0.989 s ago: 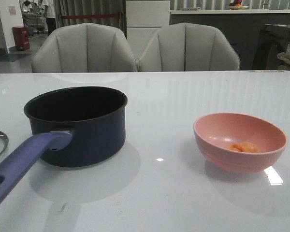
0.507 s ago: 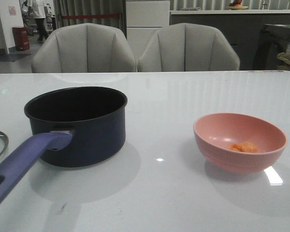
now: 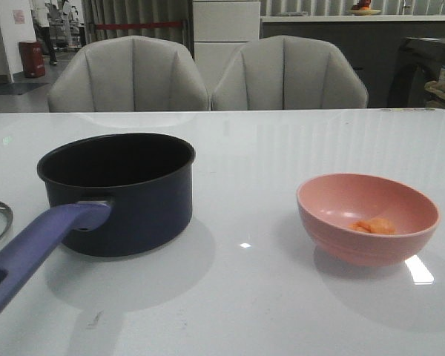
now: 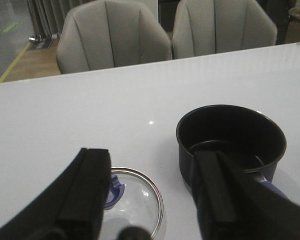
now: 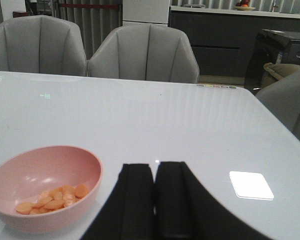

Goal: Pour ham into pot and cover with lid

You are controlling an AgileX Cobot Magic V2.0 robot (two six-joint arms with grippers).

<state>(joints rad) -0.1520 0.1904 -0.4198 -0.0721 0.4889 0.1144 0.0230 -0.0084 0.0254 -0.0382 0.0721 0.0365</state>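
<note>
On glossy white table (image 3: 267, 297), round navy pot (image 3: 119, 193); left pincer (image 4: 152, 187) agape, right pincer (image 5: 155, 200) closed.

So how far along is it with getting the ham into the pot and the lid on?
Nothing looks done yet. The ham sits in the pink bowl, the pot looks empty, and the lid lies on the table beside it. The left gripper is open, the right gripper shut, neither holding anything. Pouring and covering remain.
</note>
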